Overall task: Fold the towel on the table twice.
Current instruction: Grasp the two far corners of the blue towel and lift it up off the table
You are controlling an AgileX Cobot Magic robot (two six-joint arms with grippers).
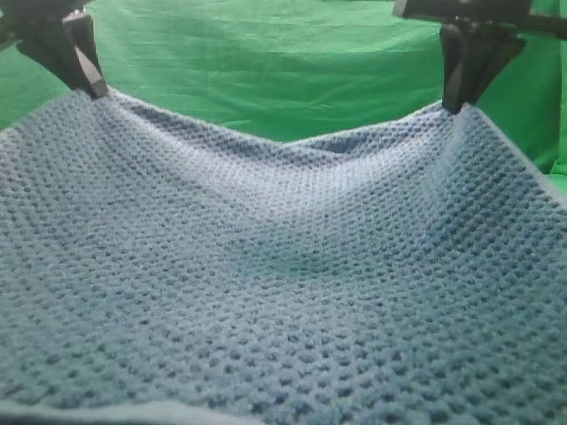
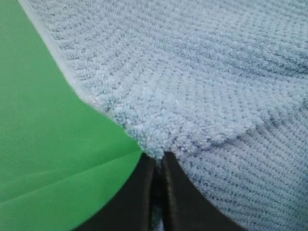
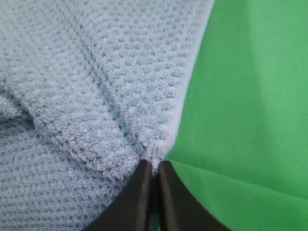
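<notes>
Wrinkled green fabric backdrop behind, creased and filling the top of the high view. In front, large blue-grey waffle-weave towel spread across nearly the whole frame, lifted at its two far corners and sagging in a shallow dip between them. Left gripper at upper left, black, jaws pressed together on the far left corner of the cloth. Right gripper at upper right, likewise pinching the far right corner. From the left wrist, dark fingers closed tight on a bunched corner, smooth green surface alongside. From the right wrist, same picture: fingers nipping a folded hem edge.
</notes>
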